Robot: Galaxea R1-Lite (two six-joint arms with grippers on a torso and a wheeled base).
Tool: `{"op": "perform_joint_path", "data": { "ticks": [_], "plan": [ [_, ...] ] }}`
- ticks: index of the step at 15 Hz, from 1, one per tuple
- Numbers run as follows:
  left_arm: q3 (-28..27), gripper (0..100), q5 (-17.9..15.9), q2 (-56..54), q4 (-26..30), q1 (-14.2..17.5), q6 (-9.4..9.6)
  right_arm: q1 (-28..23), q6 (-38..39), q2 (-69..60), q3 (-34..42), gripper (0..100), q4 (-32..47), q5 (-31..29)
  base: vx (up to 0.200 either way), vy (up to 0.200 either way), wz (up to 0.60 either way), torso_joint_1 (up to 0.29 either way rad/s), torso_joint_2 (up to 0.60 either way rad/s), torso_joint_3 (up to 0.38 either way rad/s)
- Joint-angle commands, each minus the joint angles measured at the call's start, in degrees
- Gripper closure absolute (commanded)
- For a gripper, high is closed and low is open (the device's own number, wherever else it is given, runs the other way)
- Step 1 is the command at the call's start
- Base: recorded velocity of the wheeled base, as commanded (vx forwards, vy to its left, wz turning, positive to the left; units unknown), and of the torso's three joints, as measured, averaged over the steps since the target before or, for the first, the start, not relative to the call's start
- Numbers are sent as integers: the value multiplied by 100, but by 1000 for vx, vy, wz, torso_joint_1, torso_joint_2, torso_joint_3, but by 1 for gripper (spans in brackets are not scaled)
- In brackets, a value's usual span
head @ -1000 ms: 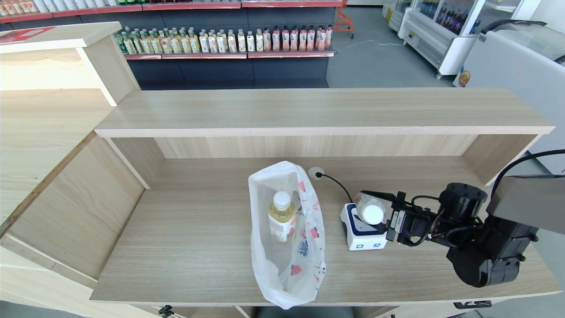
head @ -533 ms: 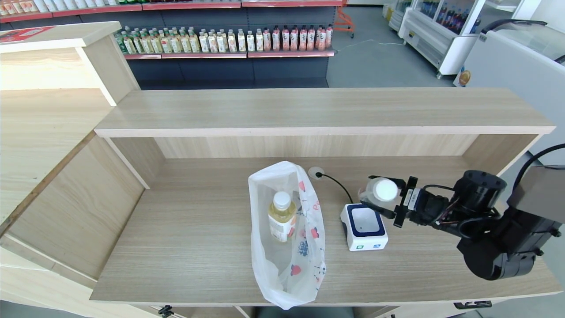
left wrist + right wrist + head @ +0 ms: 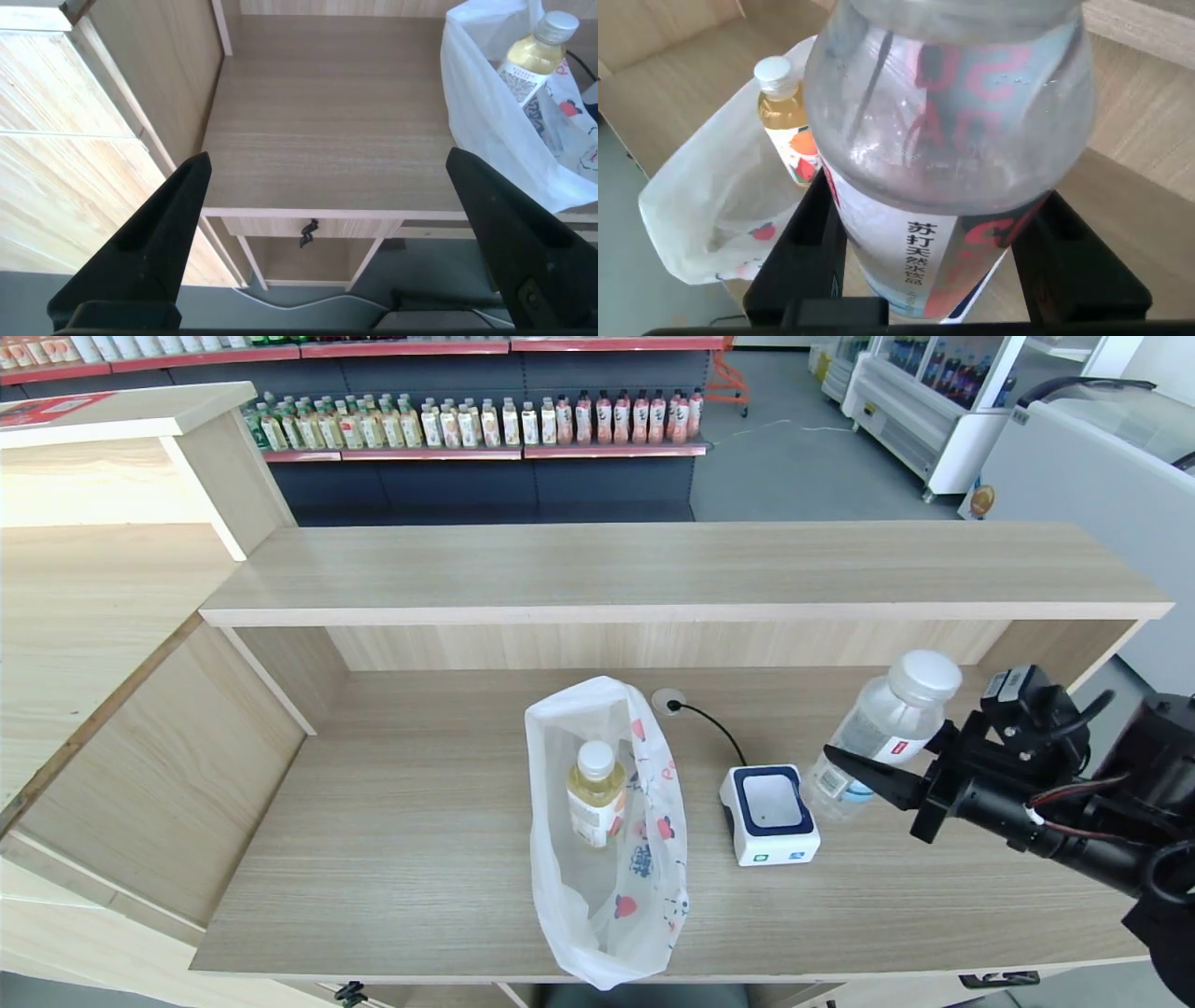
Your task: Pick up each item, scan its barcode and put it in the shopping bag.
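While 1 yellow drink bottle (image 3: pixel 596 793) already stands in the shopping bag (image 3: pixel 644 887), at 9 o'clock from the scanner (image 3: pixel 768 814), I hold my right gripper (image 3: pixel 878 761) clamped on the clear water bottle (image 3: pixel 882 723), tilted at the scanner's 2 o'clock and not yet bagged. My left gripper (image 3: pixel 327 177) hangs spread wide and empty. I cannot tell whether the barcode has been read, and the bottle hides most of the grip.

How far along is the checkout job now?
Done: the yellow drink bottle stands in the shopping bag. In hand: the right pincer holds the water bottle, tilted, beside the scanner. Left: it must go into the bag; whether it was scanned, I cannot tell.
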Motion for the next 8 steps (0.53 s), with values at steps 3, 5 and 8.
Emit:
{"op": "perform_joint_path", "data": {
  "ticks": [3, 5, 8],
  "plan": [
    [1, 0, 1, -2, -1, 2, -4, 1245, 1760, -653, -205, 100, 224, -1823, 0, 0, 0, 0, 0, 0],
    [1, 0, 1, -2, -1, 2, -4, 1368, 2033, -451, -205, 100, 224, -1859, 0, 0, 0, 0, 0, 0],
    [1, 0, 1, -2, -1, 2, -4, 1579, 2244, -223, -161, 100, 216, -1850, 0, 0, 0, 0, 0, 0]
  ]
}}
